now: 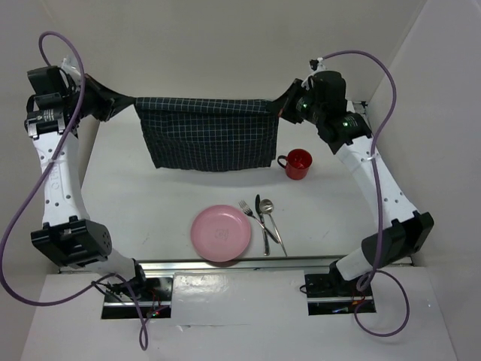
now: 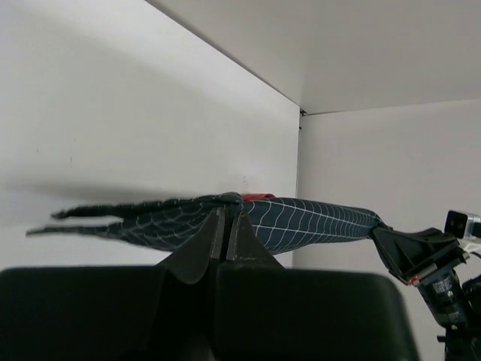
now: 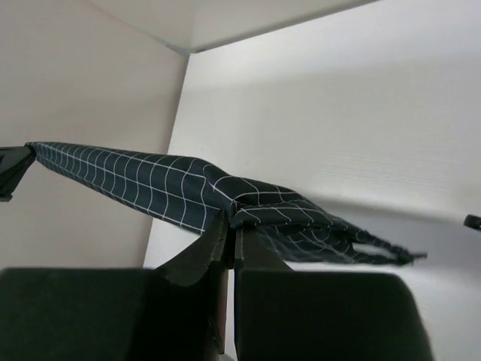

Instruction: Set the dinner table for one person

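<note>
A dark navy grid-checked placemat hangs stretched in the air above the far part of the white dinner table. My left gripper is shut on its left corner, and my right gripper is shut on its right corner. In the left wrist view the cloth runs off to the right from my pinched gripper. In the right wrist view the cloth runs off to the left from my gripper. A pink plate, a fork, a knife and a spoon lie near the front. A red mug stands at the right.
A metal rail runs along the table's near edge, between the two arm bases. White walls enclose the table at the back and on both sides. Purple cables loop off each arm.
</note>
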Available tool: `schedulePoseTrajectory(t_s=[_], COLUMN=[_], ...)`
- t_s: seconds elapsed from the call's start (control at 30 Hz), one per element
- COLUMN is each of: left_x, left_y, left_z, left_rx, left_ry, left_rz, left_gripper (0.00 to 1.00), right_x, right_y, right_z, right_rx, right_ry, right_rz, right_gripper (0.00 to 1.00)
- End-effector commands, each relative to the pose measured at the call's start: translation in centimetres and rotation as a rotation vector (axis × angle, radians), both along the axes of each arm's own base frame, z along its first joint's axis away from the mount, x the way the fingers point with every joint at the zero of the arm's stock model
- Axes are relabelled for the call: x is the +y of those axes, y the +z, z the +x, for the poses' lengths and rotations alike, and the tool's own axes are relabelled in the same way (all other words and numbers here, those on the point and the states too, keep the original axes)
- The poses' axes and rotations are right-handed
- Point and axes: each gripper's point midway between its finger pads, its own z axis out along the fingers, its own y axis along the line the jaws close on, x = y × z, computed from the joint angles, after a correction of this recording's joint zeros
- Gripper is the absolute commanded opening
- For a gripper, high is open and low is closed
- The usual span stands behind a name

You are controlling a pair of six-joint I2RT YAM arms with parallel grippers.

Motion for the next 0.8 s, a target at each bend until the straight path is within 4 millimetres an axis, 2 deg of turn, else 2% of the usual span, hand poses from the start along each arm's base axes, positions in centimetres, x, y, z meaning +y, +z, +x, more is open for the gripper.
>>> schedulePoseTrajectory(t_s=[0.0,0.03,0.07,0.1,0.13,0.17,0.2,0.23,0.27,0.3,0.33,0.37,0.4,0.47,0.53,0.57,0.6,0.63,0.67,0.7,0.73,0.77], left_x=[2.2,1.8,1.7,1.6,0.9,0.7,0.1,0.4,0.3,0.4,0.4,0.5,0.6,0.6,0.7,0.5,0.9,0.8,0.7,0.6,0.3,0.1], left_y=[-1.4,-0.9,-1.2,-2.8,-1.8,-1.9,-2.1,-3.2,-2.1,-2.0,-1.9,-1.5,-1.4,-1.1,-1.6,-2.4,-4.2,-4.0,-6.9,-7.9,-7.8,-11.3], left_z=[3.8,4.5,5.4,6.9,7.6,8.3,8.9,10.2,10.9,11.6,12.1,13.1,13.4,13.7,13.9,13.9,13.5,13.2,12.7,12.3,11.2,10.2], left_rx=[-0.018,-0.033,-0.027,0.006,-0.026,-0.033,-0.03,-0.017,-0.05,-0.053,-0.056,-0.076,-0.081,-0.09,-0.093,-0.074,-0.027,-0.04,0.024,0.046,0.042,0.115], left_ry=[0.027,0.014,0.004,-0.014,-0.035,-0.044,-0.06,-0.056,-0.057,-0.053,-0.059,-0.067,-0.064,-0.061,-0.061,-0.069,-0.06,-0.06,-0.063,-0.062,-0.066,-0.071], left_rz=[0.059,0.063,0.062,0.046,0.044,0.046,0.045,0.033,0.047,0.04,0.026,0.028,0.023,0.018,0.019,0.002,-0.013,-0.009,-0.021,-0.028,-0.019,-0.032], left_gripper=[0.0,0.0,0.0,0.0,0.0,0.0,0.0,0.0,0.0,0.0,0.0,0.0,0.0,0.0,0.0,0.0,0.0,0.0,0.0,0.0,0.0,0.0], right_x=[-3.1,-3.7,-3.9,-3.9,-3.9,-4.8,-4.8,-4.9,-5.3,-5.4,-5.7,-5.7,-6.3,-6.2,-6.6,-6.6,-6.6,-6.7,-6.6,-6.6,-6.7,-6.2], right_y=[-1.2,-1.8,-1.9,-2.0,-2.6,-1.6,-1.3,-2.9,-0.7,-0.4,-1.9,0.0,0.1,0.1,-1.1,-1.3,-3.5,-4.2,-5.8,-6.7,-7.5,-7.2], right_z=[3.9,5.9,6.8,7.6,9.2,10.3,11.0,12.7,13.7,14.5,15.9,16.3,16.8,17.0,17.2,16.8,16.6,16.2,15.2,14.6,14.1,13.0], right_rx=[0.006,0.008,-0.001,-0.01,-0.02,-0.054,-0.058,-0.031,-0.08,-0.087,-0.059,-0.105,-0.11,-0.112,-0.09,-0.083,-0.042,-0.025,0.006,0.021,0.036,0.026], right_ry=[-0.053,-0.078,-0.074,-0.064,-0.063,-0.069,-0.053,-0.052,-0.062,-0.071,-0.078,-0.078,-0.088,-0.088,-0.087,-0.087,-0.088,-0.09,-0.085,-0.085,-0.085,-0.073], right_rz=[-0.054,-0.055,-0.046,-0.036,-0.014,0.0,0.025,0.023,0.031,0.03,0.016,0.024,0.024,0.025,0.024,0.022,0.016,0.022,0.03,0.027,0.025,0.027], right_gripper=[0.0,0.0,0.0,0.0,0.0,0.0,0.0,0.0,0.0,0.0,0.0,0.0,0.0,0.0,0.0,0.0,0.0,0.0,0.0,0.0,0.0,0.0])
